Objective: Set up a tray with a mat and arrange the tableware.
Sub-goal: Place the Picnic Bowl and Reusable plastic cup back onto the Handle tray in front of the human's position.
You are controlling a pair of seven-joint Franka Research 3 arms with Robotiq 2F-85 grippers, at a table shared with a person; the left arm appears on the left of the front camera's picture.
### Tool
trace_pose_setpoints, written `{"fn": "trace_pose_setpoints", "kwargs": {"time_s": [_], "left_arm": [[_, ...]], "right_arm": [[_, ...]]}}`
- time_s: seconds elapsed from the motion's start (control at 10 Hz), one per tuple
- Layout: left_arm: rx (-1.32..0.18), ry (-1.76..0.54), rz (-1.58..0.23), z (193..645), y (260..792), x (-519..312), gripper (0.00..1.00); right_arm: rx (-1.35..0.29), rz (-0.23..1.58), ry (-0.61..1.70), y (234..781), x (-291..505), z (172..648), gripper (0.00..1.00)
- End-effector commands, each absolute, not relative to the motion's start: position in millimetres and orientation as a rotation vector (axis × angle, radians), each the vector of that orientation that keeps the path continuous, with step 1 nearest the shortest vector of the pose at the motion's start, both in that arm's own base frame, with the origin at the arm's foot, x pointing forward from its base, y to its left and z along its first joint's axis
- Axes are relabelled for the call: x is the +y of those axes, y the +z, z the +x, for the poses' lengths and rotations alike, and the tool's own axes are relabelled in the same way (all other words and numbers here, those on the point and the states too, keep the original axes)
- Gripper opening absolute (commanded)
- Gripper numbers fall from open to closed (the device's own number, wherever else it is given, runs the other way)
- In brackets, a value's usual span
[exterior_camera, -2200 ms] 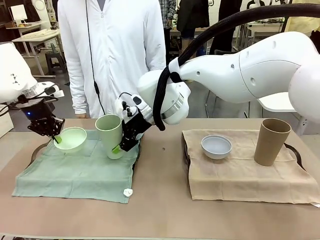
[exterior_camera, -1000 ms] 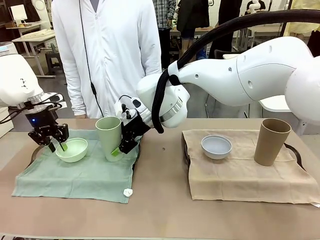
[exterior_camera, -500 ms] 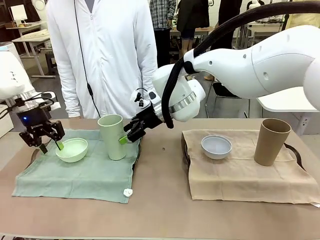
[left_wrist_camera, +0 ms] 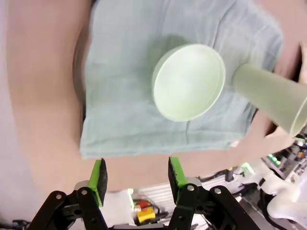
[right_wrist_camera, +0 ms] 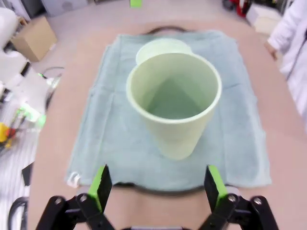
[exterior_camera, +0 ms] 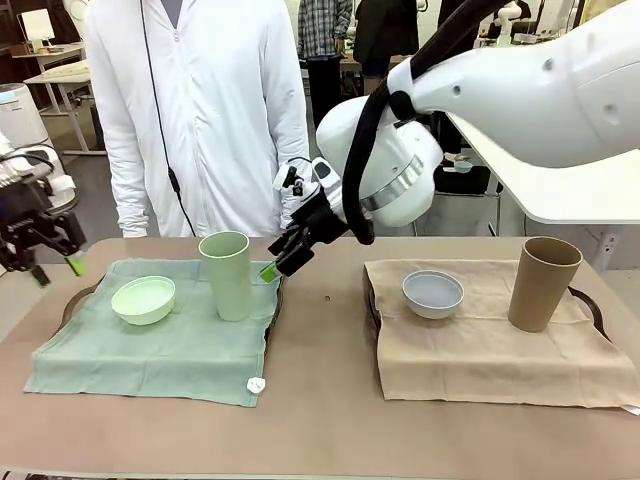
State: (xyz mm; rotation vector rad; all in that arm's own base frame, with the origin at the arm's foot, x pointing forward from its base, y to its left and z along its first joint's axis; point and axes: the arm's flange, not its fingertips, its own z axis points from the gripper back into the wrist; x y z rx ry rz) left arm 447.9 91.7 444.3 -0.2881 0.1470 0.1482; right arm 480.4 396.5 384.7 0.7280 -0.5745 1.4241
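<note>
A mint green bowl (exterior_camera: 144, 299) and a tall mint green cup (exterior_camera: 228, 275) stand on a green mat (exterior_camera: 150, 345) draped over the left tray (exterior_camera: 70, 303). On the right, a beige mat (exterior_camera: 480, 345) carries a blue-grey bowl (exterior_camera: 433, 293) and a brown cup (exterior_camera: 543, 283). My left gripper (exterior_camera: 56, 270) hangs open and empty off the tray's left end; its wrist view looks down on the bowl (left_wrist_camera: 189, 81) and cup (left_wrist_camera: 271, 98). My right gripper (exterior_camera: 275, 268) is open just right of the green cup (right_wrist_camera: 173, 103), apart from it.
A person in a white coat (exterior_camera: 200, 120) stands at the far side, behind the left tray. A small white scrap (exterior_camera: 256, 384) lies at the green mat's front corner. Bare table (exterior_camera: 320, 400) runs between the two trays and along the front.
The left gripper let go of the green bowl and drew away left and up. The right gripper released the green cup and pulled back up and to the right.
</note>
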Motion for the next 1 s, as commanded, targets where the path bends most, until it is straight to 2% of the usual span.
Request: {"fn": "trace_pose_setpoints", "kwargs": {"time_s": [0.0, 0.1, 0.2, 0.3, 0.4, 0.9], "left_arm": [[0.186, 0.148, -0.231, 420, 493, 100, 0.67], [0.176, 0.1, -0.22, 406, 515, 99, 0.67], [0.158, 0.15, -0.265, 433, 469, 100, 0.67], [0.158, 0.15, -0.265, 433, 469, 100, 0.67], [0.158, 0.15, -0.265, 433, 469, 100, 0.67], [0.158, 0.15, -0.265, 433, 469, 100, 0.67]], "right_arm": [[-0.412, 0.581, 1.379, 441, 380, 440, 1.0], [-0.341, 0.524, 1.305, 464, 379, 422, 1.0], [-0.245, 0.491, 1.229, 479, 380, 404, 1.0], [-0.215, 0.473, 1.351, 472, 383, 407, 1.0], [-0.391, 0.509, 1.302, 462, 373, 416, 1.0], [-0.391, 0.509, 1.302, 462, 373, 416, 1.0]]}}
